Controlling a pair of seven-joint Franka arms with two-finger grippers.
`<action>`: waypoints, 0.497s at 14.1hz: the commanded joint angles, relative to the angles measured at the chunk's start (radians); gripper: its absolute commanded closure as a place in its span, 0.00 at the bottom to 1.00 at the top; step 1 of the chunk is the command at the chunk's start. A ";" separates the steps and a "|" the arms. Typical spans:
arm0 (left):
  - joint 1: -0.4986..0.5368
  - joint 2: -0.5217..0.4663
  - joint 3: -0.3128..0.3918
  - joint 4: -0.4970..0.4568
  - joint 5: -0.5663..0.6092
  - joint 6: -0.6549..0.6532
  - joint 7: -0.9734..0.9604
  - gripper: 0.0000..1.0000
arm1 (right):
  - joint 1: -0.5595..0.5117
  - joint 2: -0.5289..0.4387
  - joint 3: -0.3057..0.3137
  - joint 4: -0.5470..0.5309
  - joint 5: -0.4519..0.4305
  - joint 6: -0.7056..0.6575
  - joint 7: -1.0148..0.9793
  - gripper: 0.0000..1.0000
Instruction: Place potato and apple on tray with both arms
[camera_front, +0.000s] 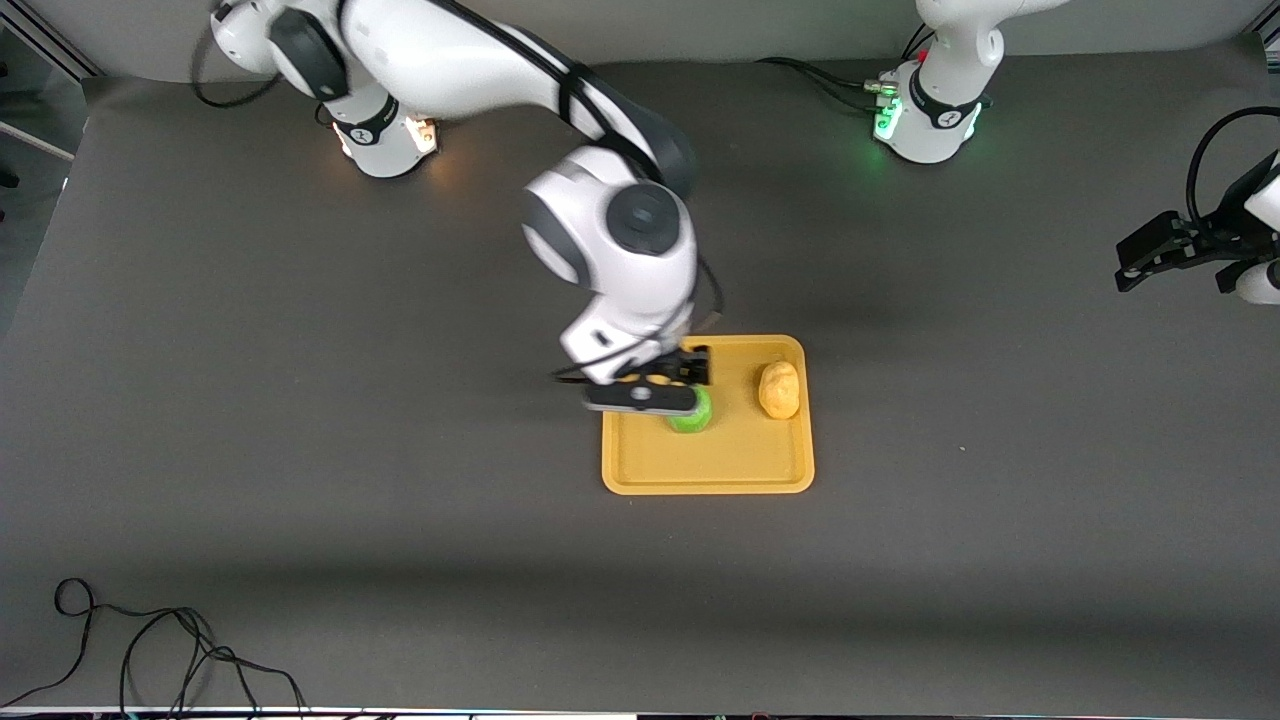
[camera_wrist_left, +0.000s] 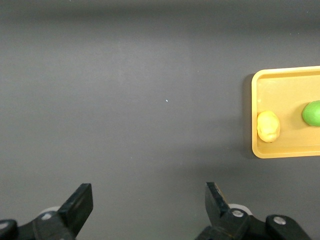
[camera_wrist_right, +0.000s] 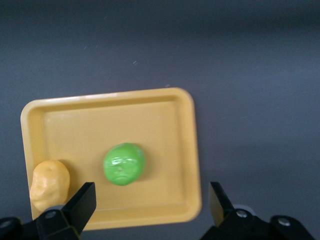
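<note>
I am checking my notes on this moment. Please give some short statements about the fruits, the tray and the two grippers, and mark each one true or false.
1. The potato lies on the tray. True.
2. The apple lies on the table beside the tray. False: it is on the tray.
3. The right gripper grips the apple. False: its fingers are open, above the tray.
4. The left gripper is open over bare table. True.

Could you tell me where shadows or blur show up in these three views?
Front view: the right arm casts a soft shadow on the table, and the right gripper looks slightly smeared over the tray. Right wrist view: the apple carries small glints. Left wrist view: even light, the potato sharp, the open left gripper dark.
</note>
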 joint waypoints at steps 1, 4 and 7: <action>-0.005 0.004 0.005 0.016 -0.003 -0.005 -0.001 0.00 | -0.075 -0.169 -0.010 -0.105 -0.011 -0.117 -0.146 0.00; -0.005 0.004 0.005 0.017 -0.003 0.021 -0.001 0.00 | -0.202 -0.405 -0.011 -0.356 0.002 -0.136 -0.375 0.00; -0.005 0.004 0.005 0.016 -0.003 0.021 -0.001 0.00 | -0.329 -0.622 -0.011 -0.602 0.006 -0.117 -0.535 0.00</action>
